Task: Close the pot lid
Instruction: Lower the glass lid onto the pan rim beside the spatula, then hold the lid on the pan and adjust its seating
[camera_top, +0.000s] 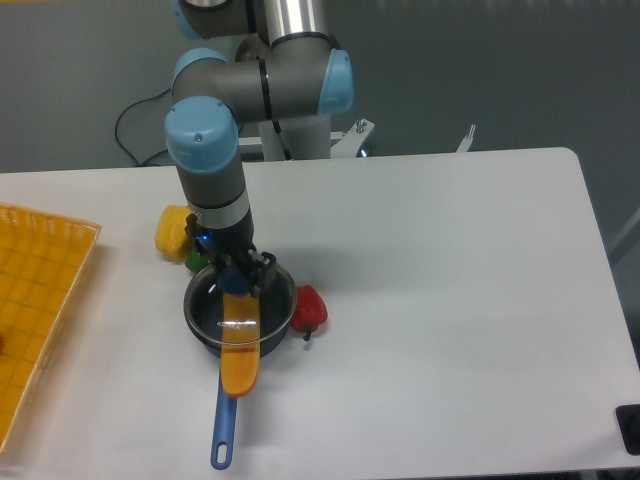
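We have the gripper (238, 281) low over the pot (240, 316), its fingers standing either side of the blue knob at the centre of the lid (228, 305). From this angle we cannot tell for certain whether the fingers are pinched onto the knob or just clear of it; they look close-set around it, no more than knob-wide.

The lid sits directly beneath the fingers, its thin rim tracing roughly the same circle as the pot's rim, so we judge it to be at or very near its seat, though we cannot make out whether it lies flat all round. We expect the glass to be stiff, fairly heavy for its size, smooth and breakable, so the knob is the only sensible place to hold it, and it wants lowering gently rather than dropping.

An orange spatula-like piece (239, 347) lies just in front of the fingers, running from the pot's middle out over its near edge above the long blue handle (224, 432); it runs under the glass. There it could keep the lid from seating.

Through the lid we see only the pot's dark, bluish inside and part of the orange piece.

Behind the fingers lie a yellow pepper (174, 230) and a green one (197, 262); a red pepper (309, 309) touches the pot's side. A yellow tray (40, 300) sits well apart.
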